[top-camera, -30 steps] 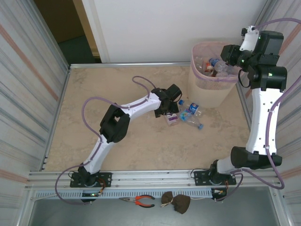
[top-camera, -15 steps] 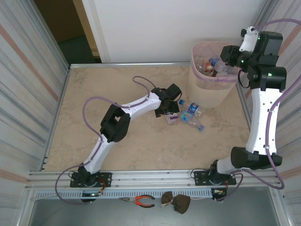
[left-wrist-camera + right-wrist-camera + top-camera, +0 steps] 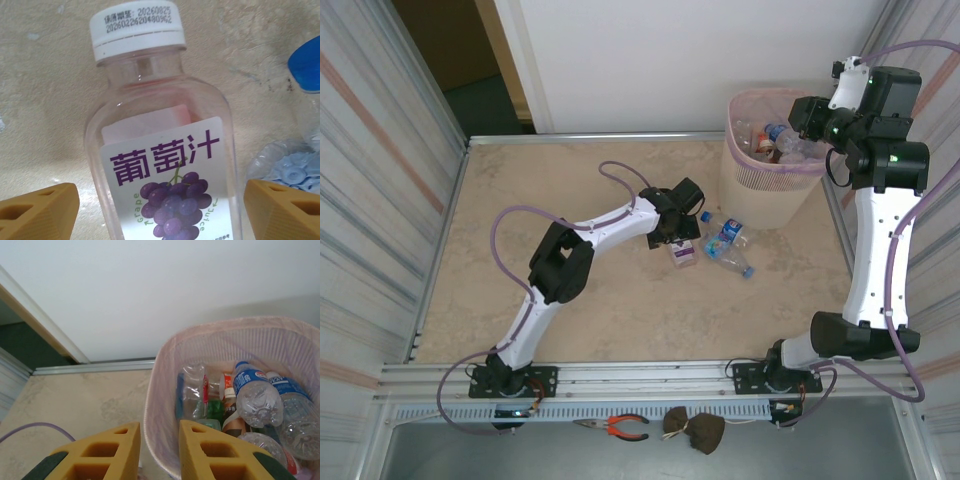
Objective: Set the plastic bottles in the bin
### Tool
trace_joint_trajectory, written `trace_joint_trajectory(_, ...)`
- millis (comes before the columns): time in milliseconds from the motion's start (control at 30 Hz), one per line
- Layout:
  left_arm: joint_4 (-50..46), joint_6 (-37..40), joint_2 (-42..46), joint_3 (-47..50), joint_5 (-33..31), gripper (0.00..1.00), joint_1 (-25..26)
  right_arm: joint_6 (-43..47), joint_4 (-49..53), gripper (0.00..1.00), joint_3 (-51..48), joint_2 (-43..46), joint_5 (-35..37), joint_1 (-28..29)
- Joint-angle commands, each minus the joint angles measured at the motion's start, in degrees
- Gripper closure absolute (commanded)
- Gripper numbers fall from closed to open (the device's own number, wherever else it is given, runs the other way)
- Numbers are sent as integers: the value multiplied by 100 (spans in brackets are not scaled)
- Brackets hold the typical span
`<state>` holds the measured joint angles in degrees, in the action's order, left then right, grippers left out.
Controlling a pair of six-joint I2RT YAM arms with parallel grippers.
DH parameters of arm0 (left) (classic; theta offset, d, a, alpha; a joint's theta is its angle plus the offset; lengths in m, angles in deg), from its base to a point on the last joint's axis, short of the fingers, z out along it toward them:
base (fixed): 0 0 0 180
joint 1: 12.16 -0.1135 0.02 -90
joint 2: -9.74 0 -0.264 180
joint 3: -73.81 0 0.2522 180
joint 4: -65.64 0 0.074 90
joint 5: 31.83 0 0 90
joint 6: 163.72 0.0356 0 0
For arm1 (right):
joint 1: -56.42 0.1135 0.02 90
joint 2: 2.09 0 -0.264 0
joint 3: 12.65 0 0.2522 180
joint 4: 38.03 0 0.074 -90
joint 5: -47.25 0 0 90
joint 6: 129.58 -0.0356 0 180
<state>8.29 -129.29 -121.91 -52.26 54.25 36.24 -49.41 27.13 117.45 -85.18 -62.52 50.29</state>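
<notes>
Beige table (image 3: 520,180), left to right: left gripper (image 3: 678,238), jaws apart, straddles a grape-juice bottle (image 3: 165,150) lying flat; two more bottles (image 3: 728,232) lie just beside it; pink bin (image 3: 760,180) holds several others; right gripper (image 3: 159,450), fingers slightly apart and empty, hovers above the bin.

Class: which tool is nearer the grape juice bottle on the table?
Left. The left tool is open around the grape juice bottle; the right tool hangs above the bin.
</notes>
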Motion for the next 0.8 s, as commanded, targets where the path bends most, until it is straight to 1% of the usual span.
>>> trace_joint_trajectory(0, 161, 61, 228, 37, 100, 13, 27, 121, -95, 74, 12, 138, -99, -55)
trace_joint_trajectory(133, 110, 2, 142, 32, 104, 13, 10, 120, -95, 74, 12, 137, -101, -56)
trace_joint_trajectory(400, -27, -138, 16, 256, 439, 13, -15, 86, -116, 73, 3, 135, -140, -59)
trace_joint_trajectory(567, -62, -64, 300, 701, 314, 16, -15, 12, -165, 74, -22, 160, -187, -45)
trace_joint_trajectory(767, -92, 211, 514, 900, 283, 22, -15, -15, -198, 74, -100, 216, -185, -22)
